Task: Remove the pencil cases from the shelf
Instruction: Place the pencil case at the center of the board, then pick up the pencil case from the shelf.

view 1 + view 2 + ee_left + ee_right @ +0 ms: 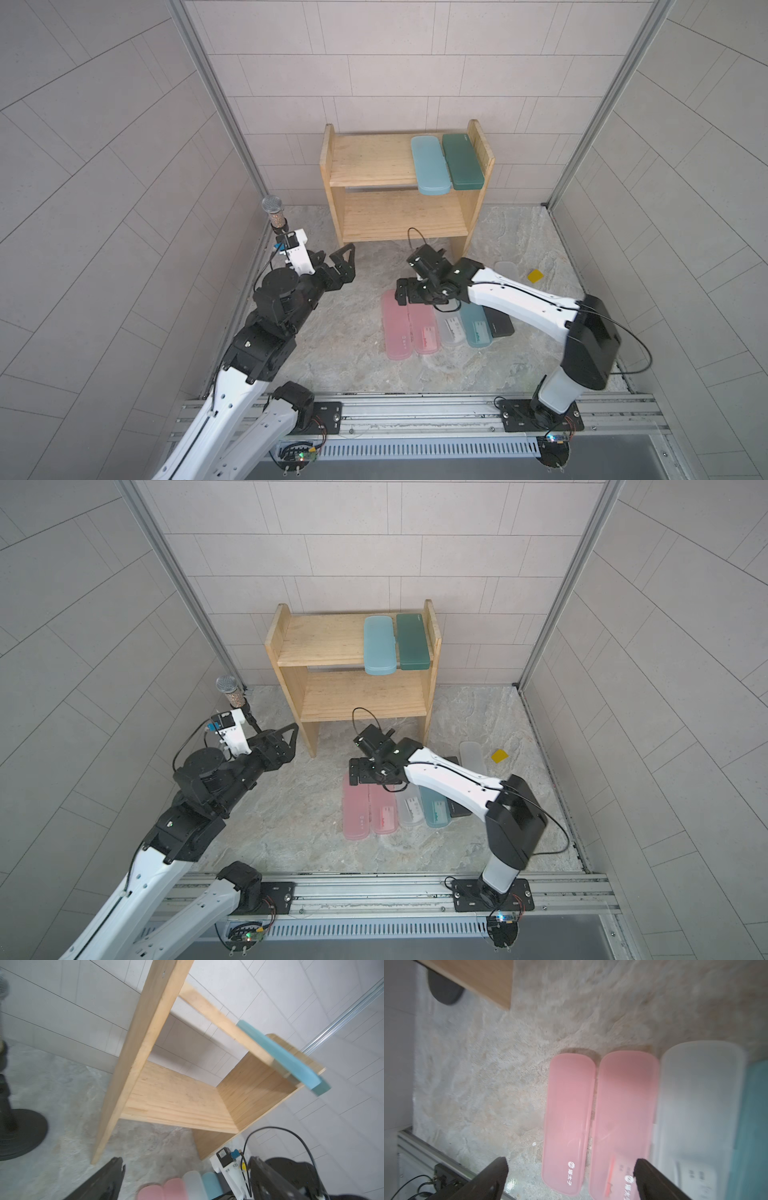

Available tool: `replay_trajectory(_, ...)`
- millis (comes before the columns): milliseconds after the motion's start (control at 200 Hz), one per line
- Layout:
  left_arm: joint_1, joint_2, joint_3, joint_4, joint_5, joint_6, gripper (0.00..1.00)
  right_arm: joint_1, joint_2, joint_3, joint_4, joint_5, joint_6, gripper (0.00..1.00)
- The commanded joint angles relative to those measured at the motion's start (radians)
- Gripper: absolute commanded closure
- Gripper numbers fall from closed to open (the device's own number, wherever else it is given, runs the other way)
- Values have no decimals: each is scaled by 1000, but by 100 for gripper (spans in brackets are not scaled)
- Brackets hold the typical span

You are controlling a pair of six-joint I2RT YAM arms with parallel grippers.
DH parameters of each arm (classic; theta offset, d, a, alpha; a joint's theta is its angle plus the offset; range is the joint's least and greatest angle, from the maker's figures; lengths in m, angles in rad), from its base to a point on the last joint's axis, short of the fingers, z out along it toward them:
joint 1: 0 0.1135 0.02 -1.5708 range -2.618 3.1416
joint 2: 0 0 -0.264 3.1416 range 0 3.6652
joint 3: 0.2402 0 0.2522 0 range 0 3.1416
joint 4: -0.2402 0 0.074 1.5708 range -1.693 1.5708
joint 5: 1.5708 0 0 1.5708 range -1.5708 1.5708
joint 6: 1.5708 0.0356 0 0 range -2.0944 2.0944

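Pink translucent pencil cases (pixel 568 1124), round-cornered

Top views: stereo pair high at the near side, angled down and forward across the grey stone-patterned bench (pixel 340 365) to the two-tier light pine shelf (pixel 370 160) at the back wall, both covering nearly the same scene. Left wrist view: close, low, tilted, facing the shelf's open front. Right wrist view: very close, looking down on two pink translucent plastic pencil cases (pixel 569 1122), shared with both top views.

Grey tile walls (pixel 395 62), marbled stone flr (pixel 353 357).
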Motion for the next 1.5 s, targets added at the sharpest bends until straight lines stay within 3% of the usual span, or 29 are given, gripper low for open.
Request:
replay_trajectory(0, -17, 108, 79, 116, 141, -239, 0, -87, -187, -116, -31, 86, -30, 0)
replay_trajectory(120, -100, 214, 158, 219, 140, -322, 0, -215, -393, -237, -66, 104, -21, 0)
replay_trajectory(265, -198, 332, 234, 348, 92, -376, 0, -418, -491, -255, -218, -46, -47, 0)
replay_trajectory(490, -238, 533, 378, 445, 114, -431, 0, -451, -558, -190, -339, -25, -125, 0)
replay_trajectory(735, -241, 687, 479, 501, 116, -445, 1, -528, -549, -166, -362, -80, -163, 0)
replay_trajectory(1031, -240, 761, 525, 548, 111, -403, 27, -575, -554, -149, -397, -87, -228, 0)
replay_trajectory(1071, -240, 758, 523, 544, 107, -396, 37, -577, -556, -150, -403, -87, -234, 0)
replay_trajectory(1121, -241, 752, 517, 540, 100, -386, 61, -578, -558, -151, -404, -84, -239, 0)
replay_trajectory(1156, -241, 746, 509, 533, 91, -385, 69, -578, -561, -151, -405, -84, -240, 0)
replay_trajectory(1361, -240, 693, 453, 544, 74, -344, 79, -578, -572, -125, -408, -71, -255, 0)
replay_trajectory(1496, -238, 556, 276, 633, 30, -188, 83, -575, -563, -47, -436, -21, -296, 0)
